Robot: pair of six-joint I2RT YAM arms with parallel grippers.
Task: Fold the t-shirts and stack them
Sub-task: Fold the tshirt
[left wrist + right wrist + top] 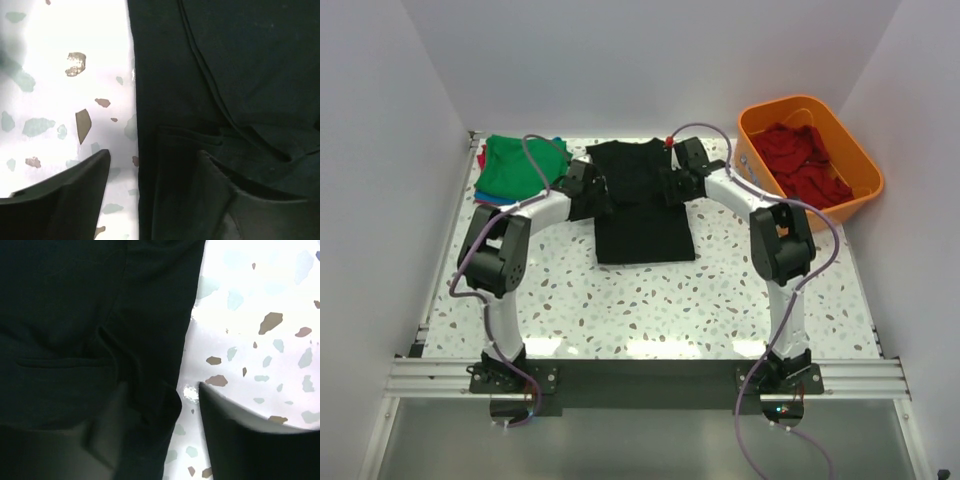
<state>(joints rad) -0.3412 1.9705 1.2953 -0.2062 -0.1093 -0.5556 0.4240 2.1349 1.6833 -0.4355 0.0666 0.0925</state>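
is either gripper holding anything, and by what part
Nothing is held. The left gripper and right gripper stand open astride the side edges of the black t-shirt.

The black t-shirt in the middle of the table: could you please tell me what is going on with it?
Both arms are working on the black t-shirt, which lies partly folded on the table. The left gripper straddles its left edge and the right gripper its right edge, both with jaws open, so neither clamps the cloth. A green t-shirt tops a small pile at the far left. Red cloth lies in the orange tub.
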